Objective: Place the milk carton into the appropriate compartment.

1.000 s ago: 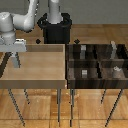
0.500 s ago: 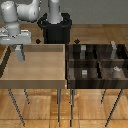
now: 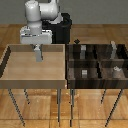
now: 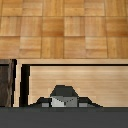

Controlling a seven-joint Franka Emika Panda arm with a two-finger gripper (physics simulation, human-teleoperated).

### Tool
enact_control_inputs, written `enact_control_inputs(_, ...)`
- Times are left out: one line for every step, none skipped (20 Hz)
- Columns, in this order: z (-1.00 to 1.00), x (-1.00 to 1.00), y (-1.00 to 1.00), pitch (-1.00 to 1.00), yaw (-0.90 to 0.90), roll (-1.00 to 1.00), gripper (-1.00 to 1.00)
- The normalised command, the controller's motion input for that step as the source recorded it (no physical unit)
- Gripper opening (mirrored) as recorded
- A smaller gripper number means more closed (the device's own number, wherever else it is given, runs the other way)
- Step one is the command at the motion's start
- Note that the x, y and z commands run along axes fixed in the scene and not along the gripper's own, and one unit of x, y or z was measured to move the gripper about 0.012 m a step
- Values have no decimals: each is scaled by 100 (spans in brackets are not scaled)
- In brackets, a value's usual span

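Observation:
My gripper (image 3: 38,50) is shut on the milk carton (image 3: 39,56), a small pale grey box. I hold it above the middle of the light tan tray (image 3: 20,75), clear of its floor. In the wrist view the carton's peaked top (image 4: 62,96) shows between my fingers, with the tray floor (image 4: 75,80) beneath. The dark brown striped bin (image 3: 97,61) with four square cells stands at the exterior view's right of the tray, apart from my gripper. Its edge shows in the wrist view (image 4: 6,82).
The bin's cells hold other grey things: a small cube (image 3: 84,73), a small piece (image 3: 116,70), a tall slim block (image 3: 114,49) and another block (image 3: 82,50). The robot's dark base (image 3: 62,30) stands behind the tray. Both containers rest on thin-legged tables above a wooden floor.
My arm has moved towards the exterior view's right, from the tray's left edge to over its middle, with the carton held in the gripper.

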Motion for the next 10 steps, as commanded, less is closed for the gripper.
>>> enact_control_inputs(0,0,100,0,0,0,-100)
enact_control_inputs(0,0,100,0,0,0,-100)
enact_control_inputs(0,0,100,0,0,0,-100)
enact_control_inputs(0,0,100,0,0,0,-100)
enact_control_inputs(0,0,100,0,0,0,-100)
enact_control_inputs(0,0,100,0,0,0,-100)
enact_control_inputs(0,0,100,0,0,0,-100)
enact_control_inputs(0,0,100,0,0,0,-100)
enact_control_inputs(0,0,100,0,0,0,-100)
enact_control_inputs(0,0,100,0,0,0,-100)
